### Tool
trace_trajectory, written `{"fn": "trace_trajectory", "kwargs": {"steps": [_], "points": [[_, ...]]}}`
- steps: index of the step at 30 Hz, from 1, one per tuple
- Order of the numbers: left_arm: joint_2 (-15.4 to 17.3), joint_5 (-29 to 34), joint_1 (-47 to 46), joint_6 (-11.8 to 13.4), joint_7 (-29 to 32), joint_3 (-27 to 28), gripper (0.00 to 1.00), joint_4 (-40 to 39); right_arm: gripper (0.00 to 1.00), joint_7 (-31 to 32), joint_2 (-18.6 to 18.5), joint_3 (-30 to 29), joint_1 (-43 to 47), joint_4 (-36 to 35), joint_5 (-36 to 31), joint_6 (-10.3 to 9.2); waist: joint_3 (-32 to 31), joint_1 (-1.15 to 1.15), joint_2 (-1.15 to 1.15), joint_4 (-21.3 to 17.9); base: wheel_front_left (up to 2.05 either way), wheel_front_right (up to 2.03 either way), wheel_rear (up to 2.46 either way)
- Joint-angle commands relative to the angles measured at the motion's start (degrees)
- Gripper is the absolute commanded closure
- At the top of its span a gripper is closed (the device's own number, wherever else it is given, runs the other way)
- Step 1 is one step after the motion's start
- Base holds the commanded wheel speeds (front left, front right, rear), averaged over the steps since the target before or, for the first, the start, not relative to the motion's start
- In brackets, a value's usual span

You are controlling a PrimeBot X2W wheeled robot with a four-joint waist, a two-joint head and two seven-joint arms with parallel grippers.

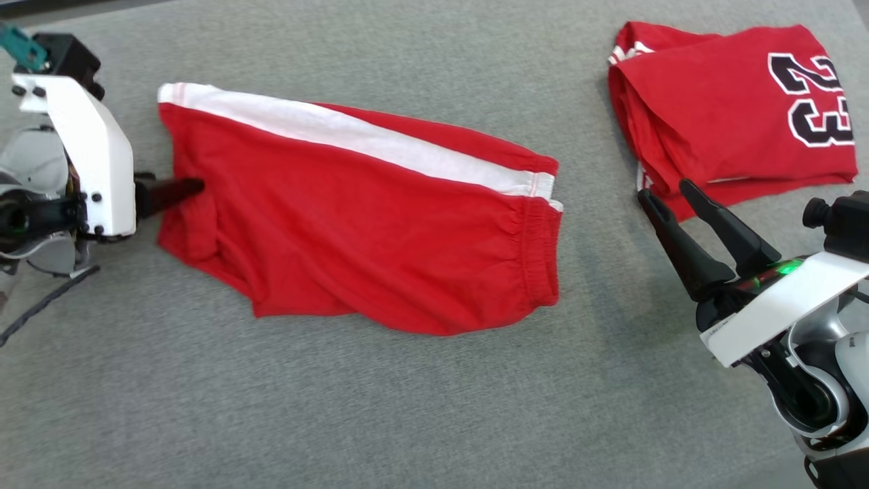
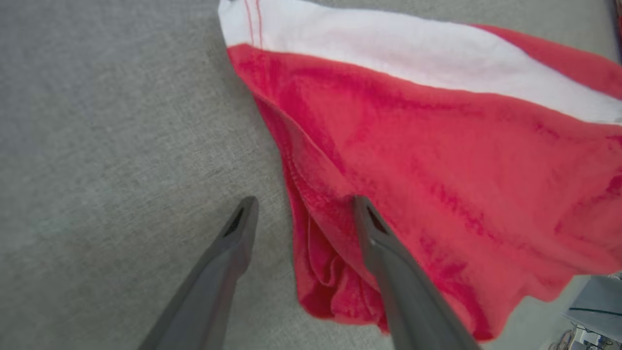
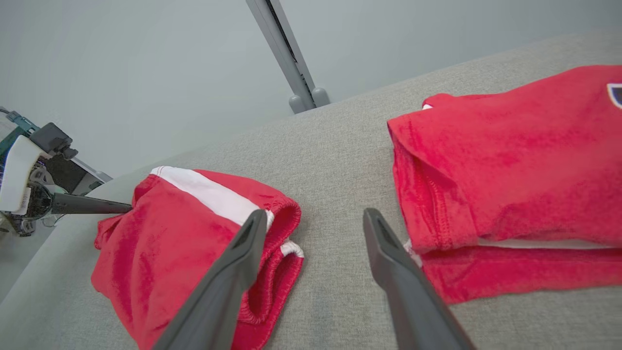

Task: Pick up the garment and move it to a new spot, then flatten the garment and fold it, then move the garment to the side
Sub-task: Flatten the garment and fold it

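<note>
The red shorts (image 1: 366, 231) lie flat on the grey tabletop (image 1: 407, 407), left of its middle, with their length running left to right. A white stripe (image 1: 353, 136) runs along their far edge. The gathered waistband (image 1: 543, 244) is at the right end and the leg hem is at the left end. The cloth is bunched into a few folds at the near left corner.

The left fingers (image 1: 173, 191) reach in from the left edge of the tabletop, low and pointing right, with the tips at the hem. In the left wrist view these fingers (image 2: 384, 253) stand apart, open. One is over bare tabletop and the other is over the red cloth (image 2: 437, 170), with the hem edge running between them. I cannot tell whether either one touches the cloth.

The right fingers (image 1: 713, 217) rise from the near right and are spread open, holding nothing. Their tips are just beside the near left corner of a folded red jersey (image 1: 719, 115) with a black "23", which lies at the far right corner of the tabletop, well apart from the shorts. In the right wrist view these fingers (image 3: 228, 272) frame bare tabletop between the waistband (image 3: 286, 218) and the jersey (image 3: 510, 165).
</note>
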Motion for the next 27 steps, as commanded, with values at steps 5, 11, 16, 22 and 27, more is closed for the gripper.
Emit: {"fn": "trace_trajectory", "kwargs": {"steps": [5,11,16,22,27], "points": [[-0.1,-2.2,2.2,1.5,2.8,-0.4,0.00,1.1,0.00,-0.7,1.0,-0.6,0.9,-0.4,-0.9,0.00,1.3,0.00,0.00,-2.5,0.00,0.00,0.00],[-1.8,-5.9,4.0,0.3,4.4,0.4,0.75,-0.2,0.00,-0.8,1.3,-1.1,1.9,0.2,-1.2,0.00,0.5,0.00,0.00,-2.9,0.00,0.00,0.00],[-1.6,-7.0,4.9,-0.2,4.1,0.8,1.00,-0.5,0.00,-0.3,1.4,-1.4,2.6,0.7,-1.4,0.00,-1.3,0.00,0.00,-2.0,0.00,0.00,0.00],[-2.3,-8.4,7.7,-0.3,2.8,1.1,1.00,-0.3,0.00,0.6,0.4,-2.3,4.3,1.4,-1.6,0.00,-6.3,0.00,0.00,1.1,0.00,0.00,0.00],[-2.2,-10.1,11.7,0.3,3.3,0.7,1.00,-2.6,0.00,2.6,-0.2,-3.7,6.6,1.5,-2.0,0.00,-10.8,0.00,0.00,4.7,0.00,0.00,0.00]]}}
